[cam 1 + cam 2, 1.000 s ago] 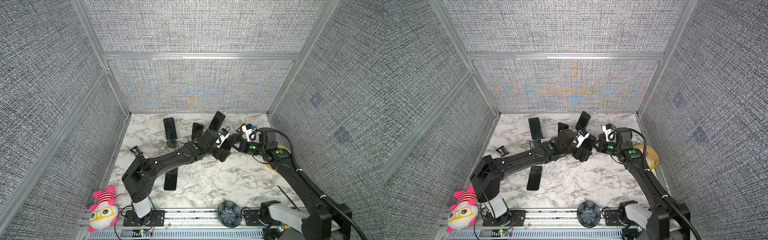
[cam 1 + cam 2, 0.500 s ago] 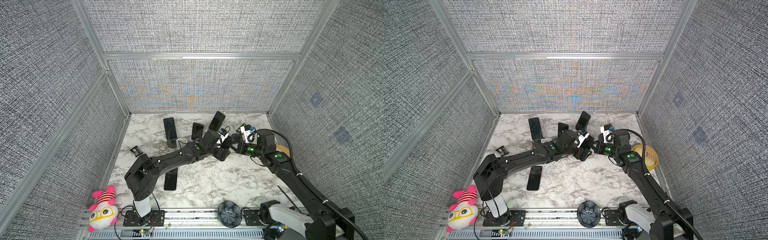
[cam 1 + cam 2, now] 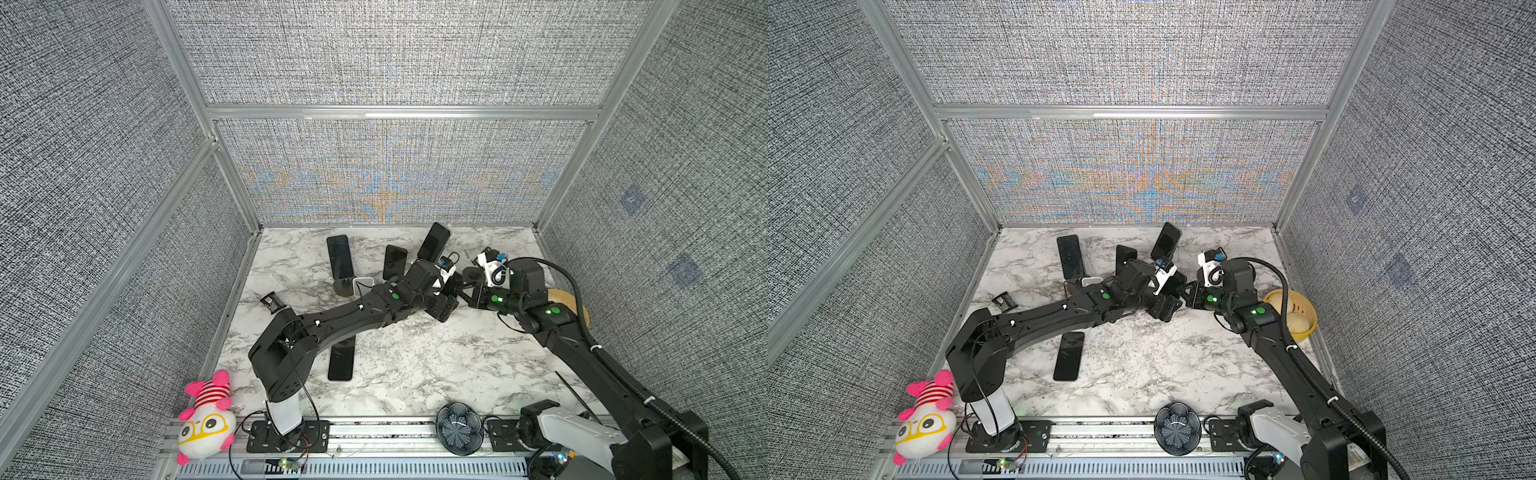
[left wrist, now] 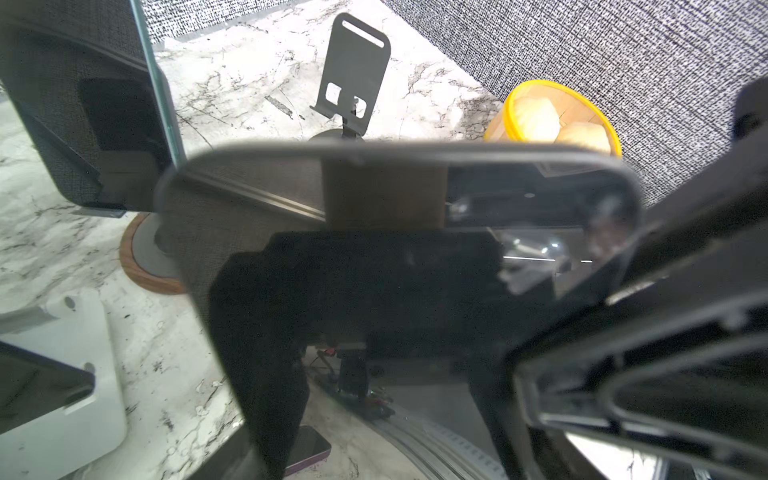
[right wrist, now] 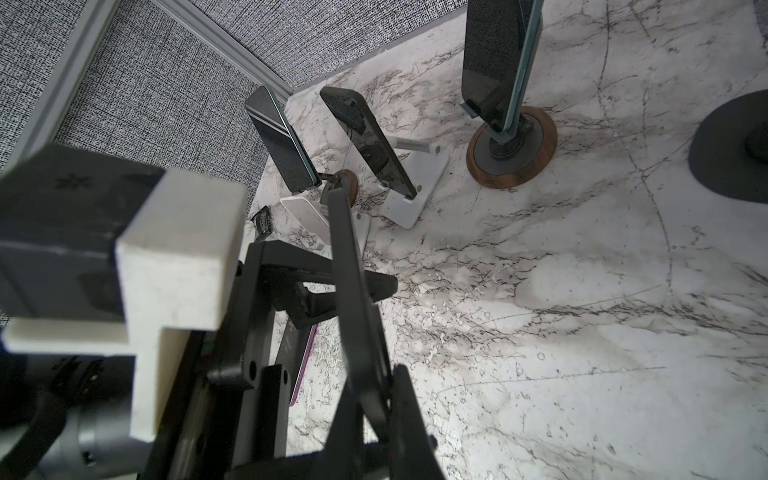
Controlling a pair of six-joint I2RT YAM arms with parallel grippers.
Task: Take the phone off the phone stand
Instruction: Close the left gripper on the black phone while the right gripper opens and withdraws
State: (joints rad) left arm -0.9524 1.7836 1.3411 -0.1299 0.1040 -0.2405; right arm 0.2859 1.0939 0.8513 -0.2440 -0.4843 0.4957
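A dark phone (image 5: pixel 353 270) hangs edge-on above the marble, clear of any stand. My right gripper (image 5: pixel 374 399) is shut on its lower end. In the left wrist view its glossy face (image 4: pixel 395 249) fills the middle. My left gripper (image 4: pixel 436 353) has one jaw on each side of the phone's width, and contact does not show. The two grippers meet right of centre in both top views, left gripper (image 3: pixel 451 297) against right gripper (image 3: pixel 469 296), hiding the phone. The empty black phone stand (image 4: pixel 353 79) is just behind them, its round base (image 3: pixel 471 274) on the table.
Three more phones lean on stands at the back (image 3: pixel 341 257) (image 3: pixel 395 262) (image 3: pixel 433 241). Another phone lies flat (image 3: pixel 341 361) under the left arm. A yellow bowl (image 3: pixel 1291 316) sits by the right wall. A plush toy (image 3: pixel 205 419) and a dark dish (image 3: pixel 458 428) are at the front rail.
My right gripper has carried the phone a little left, up against my left gripper. The left jaws have narrowed around the phone.
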